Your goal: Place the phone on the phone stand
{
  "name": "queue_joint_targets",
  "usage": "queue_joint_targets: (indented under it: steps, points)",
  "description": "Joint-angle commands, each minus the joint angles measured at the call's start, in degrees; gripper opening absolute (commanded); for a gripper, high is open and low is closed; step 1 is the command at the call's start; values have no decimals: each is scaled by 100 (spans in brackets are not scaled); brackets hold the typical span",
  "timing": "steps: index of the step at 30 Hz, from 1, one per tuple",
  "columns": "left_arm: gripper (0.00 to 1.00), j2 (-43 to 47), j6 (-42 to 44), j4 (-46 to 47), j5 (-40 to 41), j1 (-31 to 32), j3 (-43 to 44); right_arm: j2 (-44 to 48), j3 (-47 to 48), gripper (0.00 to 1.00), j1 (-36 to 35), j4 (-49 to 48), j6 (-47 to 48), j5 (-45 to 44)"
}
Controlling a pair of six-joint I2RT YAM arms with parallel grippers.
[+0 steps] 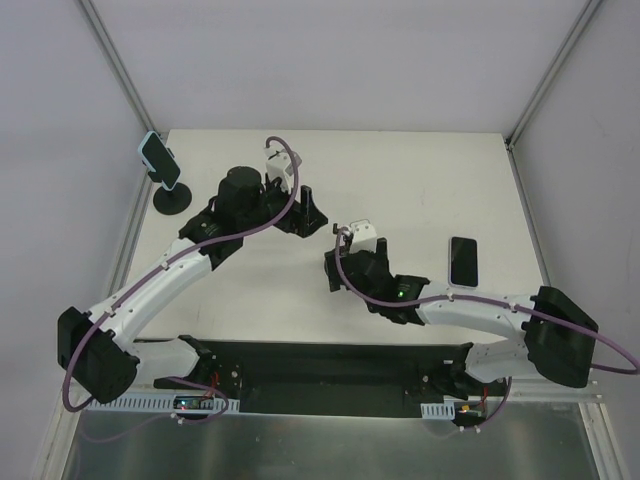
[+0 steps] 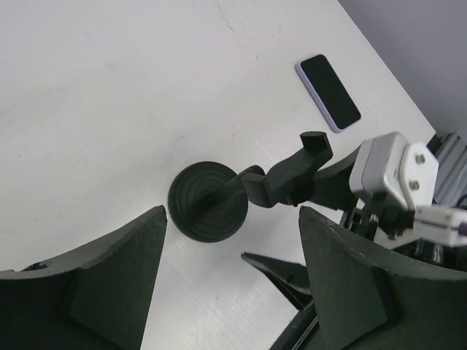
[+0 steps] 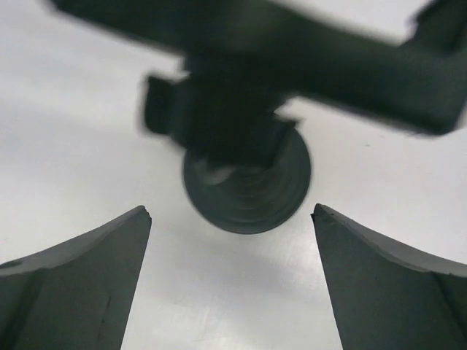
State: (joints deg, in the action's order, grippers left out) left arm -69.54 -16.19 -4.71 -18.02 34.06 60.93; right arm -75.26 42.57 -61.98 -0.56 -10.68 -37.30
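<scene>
An empty black phone stand (image 1: 314, 206) stands at the table's middle, with a round base (image 2: 208, 200) and a clamp cradle (image 2: 300, 162). The dark phone (image 1: 463, 261) lies flat on the table to the right; the left wrist view shows it (image 2: 328, 91) beyond the stand. My left gripper (image 1: 292, 222) is open and empty, just left of the stand, its jaws (image 2: 233, 240) short of the base. My right gripper (image 1: 333, 267) is open and empty, just in front of the stand; the base (image 3: 248, 182) lies ahead of its jaws (image 3: 232, 240), blurred.
A second stand (image 1: 172, 197) at the far left holds a light-cased phone (image 1: 159, 160) near the left wall. My right wrist's camera block (image 2: 394, 175) sits close beside the cradle. A black rail (image 1: 330, 370) runs along the near edge.
</scene>
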Motion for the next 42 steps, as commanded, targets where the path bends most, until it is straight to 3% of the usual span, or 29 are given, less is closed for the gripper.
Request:
queue_joint_targets:
  steps: [1, 6, 9, 12, 13, 17, 24, 34, 42]
  points:
    - [72, 353, 229, 67, 307, 13, -46, -23, -370, 89, -393, -1481, 180, 310]
    - [73, 538, 406, 58, 676, 13, -107, -758, -399, 64, -658, -2098, 206, 689]
    - [74, 608, 309, 40, 818, -5, -107, -1444, 242, 33, -658, -1862, 487, 681]
    - [74, 669, 151, 40, 765, 4, -133, -2156, 1050, 3, -649, -1301, 698, 31]
    - [74, 704, 151, 49, 782, 4, -134, -2316, 1235, 1, -658, -1167, 820, -110]
    - [75, 766, 299, 40, 1159, 4, -195, -2765, 1702, 1, -649, -1113, 1189, 12]
    - [77, 863, 590, 14, 1740, 4, -204, -3512, 2168, 1, -438, -991, 937, 136]
    - [77, 1039, 608, 5, 1951, 4, -239, -3565, 1694, 1, -368, -911, 761, -137]
    - [78, 1091, 617, 14, 1952, -5, -230, -2907, 440, 1, -201, -823, 155, -426]
